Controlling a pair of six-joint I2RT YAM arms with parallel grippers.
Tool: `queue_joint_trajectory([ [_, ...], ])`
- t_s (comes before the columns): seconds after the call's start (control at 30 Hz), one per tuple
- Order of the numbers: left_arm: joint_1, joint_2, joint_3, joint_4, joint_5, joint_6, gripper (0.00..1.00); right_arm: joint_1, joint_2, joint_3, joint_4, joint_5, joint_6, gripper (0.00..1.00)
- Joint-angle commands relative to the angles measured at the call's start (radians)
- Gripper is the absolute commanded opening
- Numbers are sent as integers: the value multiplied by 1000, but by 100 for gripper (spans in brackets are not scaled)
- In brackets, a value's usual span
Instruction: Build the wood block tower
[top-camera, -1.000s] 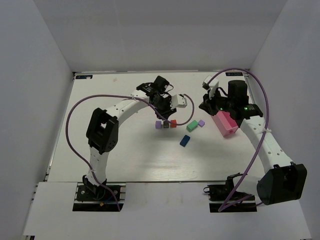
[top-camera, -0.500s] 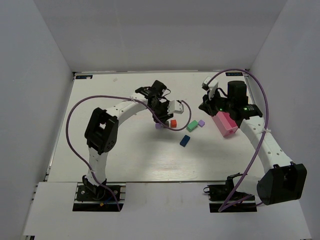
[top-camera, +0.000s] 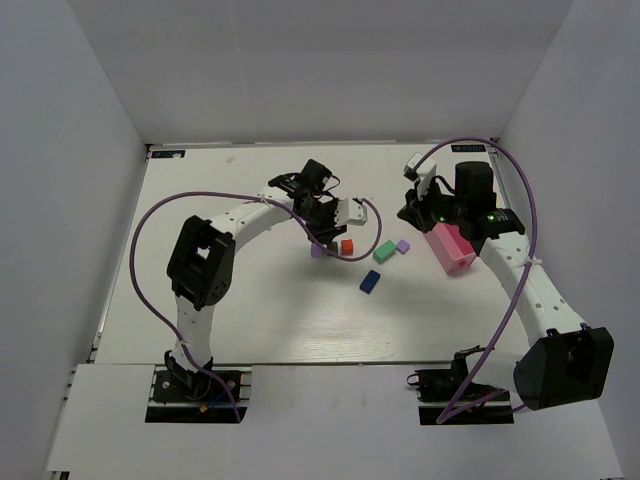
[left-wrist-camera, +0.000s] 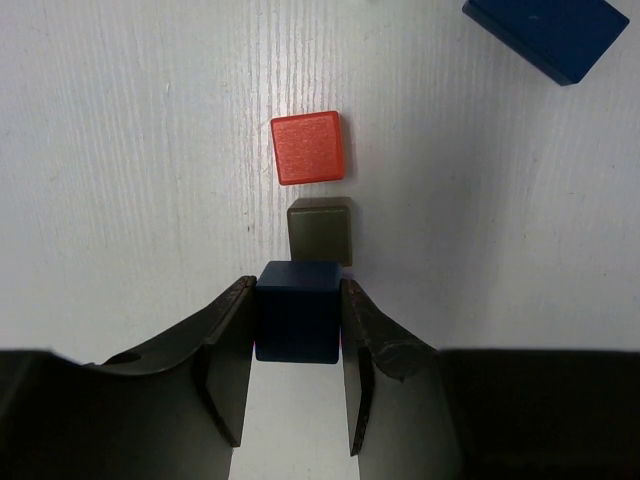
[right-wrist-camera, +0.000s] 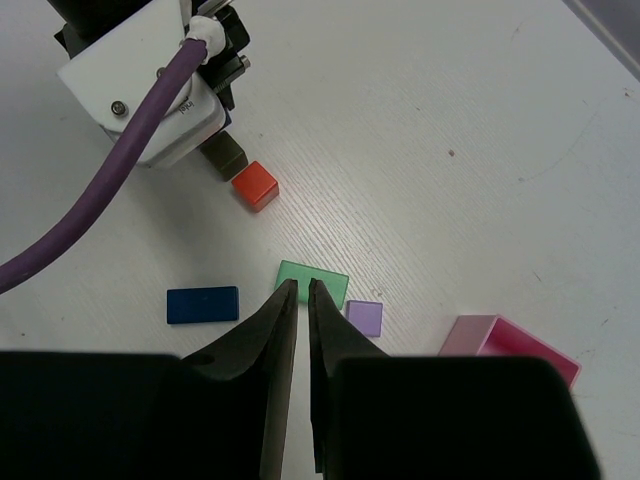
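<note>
The left arm arches over mid-table, the left gripper (left-wrist-camera: 298, 288) pointing down and clamped on a dark blue cube (left-wrist-camera: 298, 322). The brown cube (left-wrist-camera: 320, 230) and the red cube (left-wrist-camera: 308, 147) line up to its right. The right gripper (right-wrist-camera: 298, 292), almost closed and empty, hangs above the green brick (right-wrist-camera: 325, 281), beside the lilac cube (right-wrist-camera: 364, 318) and the pink tray (right-wrist-camera: 512, 345).

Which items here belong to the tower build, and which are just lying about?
Job: dark blue cube in left end effector, brown cube, red cube, blue brick, green brick, purple cube, second purple cube.
Lying about: pink tray.
</note>
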Motion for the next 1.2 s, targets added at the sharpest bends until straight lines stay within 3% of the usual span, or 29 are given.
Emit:
queue_joint_trajectory([
  [0.0, 3, -61, -15, 12, 33, 6, 8, 4, -6, -3, 12, -8, -4, 15],
  [1.17, 3, -33, -24, 12, 13, -21, 17, 6, 0, -3, 9, -10, -7, 15],
])
